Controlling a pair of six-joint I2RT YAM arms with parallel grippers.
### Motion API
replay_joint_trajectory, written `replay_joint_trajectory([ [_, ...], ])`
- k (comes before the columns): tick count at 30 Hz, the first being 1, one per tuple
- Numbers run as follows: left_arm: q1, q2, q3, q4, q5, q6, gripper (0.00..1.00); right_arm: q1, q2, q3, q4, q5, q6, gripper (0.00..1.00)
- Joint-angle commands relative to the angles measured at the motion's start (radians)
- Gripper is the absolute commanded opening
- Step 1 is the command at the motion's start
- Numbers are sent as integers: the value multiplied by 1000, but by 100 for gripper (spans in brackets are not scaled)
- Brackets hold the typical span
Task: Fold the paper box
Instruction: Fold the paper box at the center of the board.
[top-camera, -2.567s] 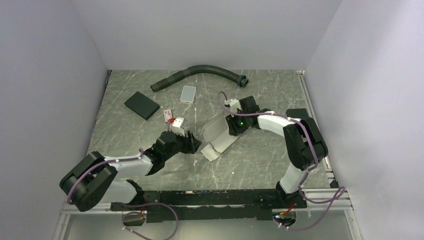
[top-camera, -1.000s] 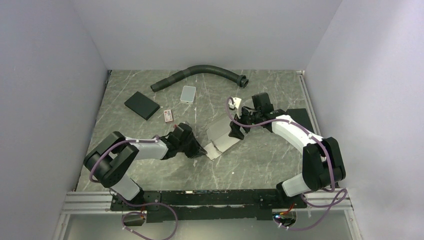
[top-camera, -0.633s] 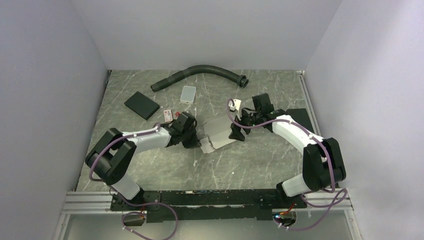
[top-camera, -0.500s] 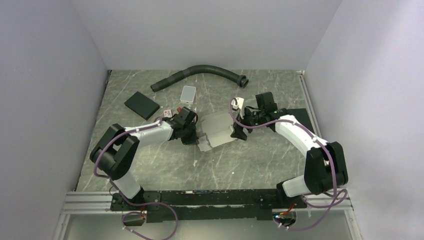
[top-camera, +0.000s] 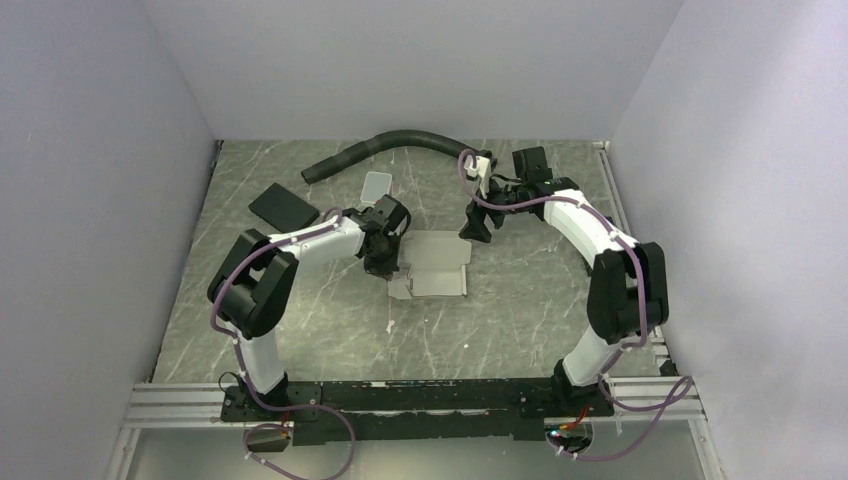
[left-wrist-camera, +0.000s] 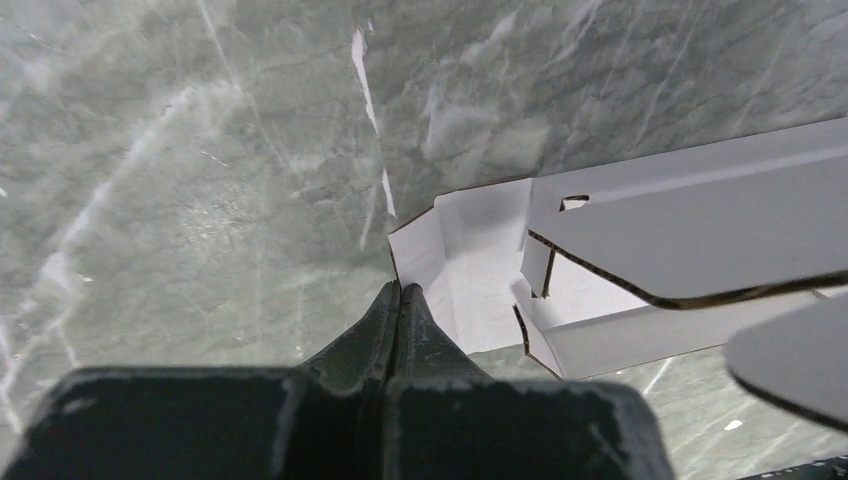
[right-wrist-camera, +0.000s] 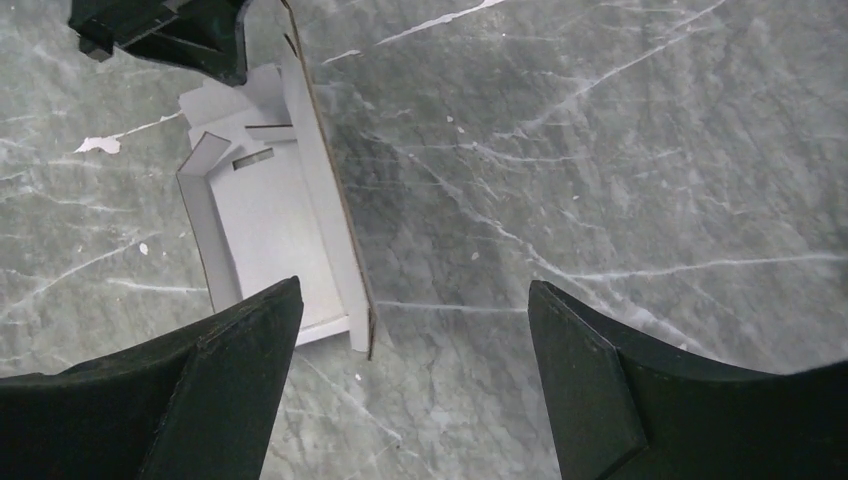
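The paper box (top-camera: 437, 268) lies near the middle of the bench (top-camera: 520, 320), only half formed: both long walls stand up, small end flaps are raised, and the lid panel is tilted up. I judge it to be very light, thin cardboard, stiff on the panels but weak at the creases, and it should slide easily on the smooth stone. A long panel edge is a better hold than a small tab. At its 9 o'clock the left pincer (left-wrist-camera: 400, 292) is closed tight, tips touching an end flap; whether cardboard is pinched between them I cannot tell. At 1 o'clock the right pincer (right-wrist-camera: 412, 300) hangs wide open and empty.
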Motion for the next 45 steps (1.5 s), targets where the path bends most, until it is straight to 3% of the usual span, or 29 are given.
replay_joint_trajectory([
  [1, 11, 18, 42, -93, -78, 80, 0, 10, 72, 99, -109, -88, -63, 85],
  [6, 17, 12, 62, -95, -76, 94, 0, 41, 87, 69, -142, -118, -109, 76],
  [15, 31, -23, 58, -58, -51, 92, 0, 108, 159, 97, -136, -78, -88, 34],
  [25, 63, -94, -26, 74, 46, 57, 0, 128, 98, 19, -46, -49, -91, 1],
  [34, 140, -185, -188, 298, 266, -17, 0, 128, 54, -32, 9, -46, -78, 0],
  [45, 214, -133, -298, 553, 591, -164, 4, 128, 44, -45, 27, -38, -60, 0],
])
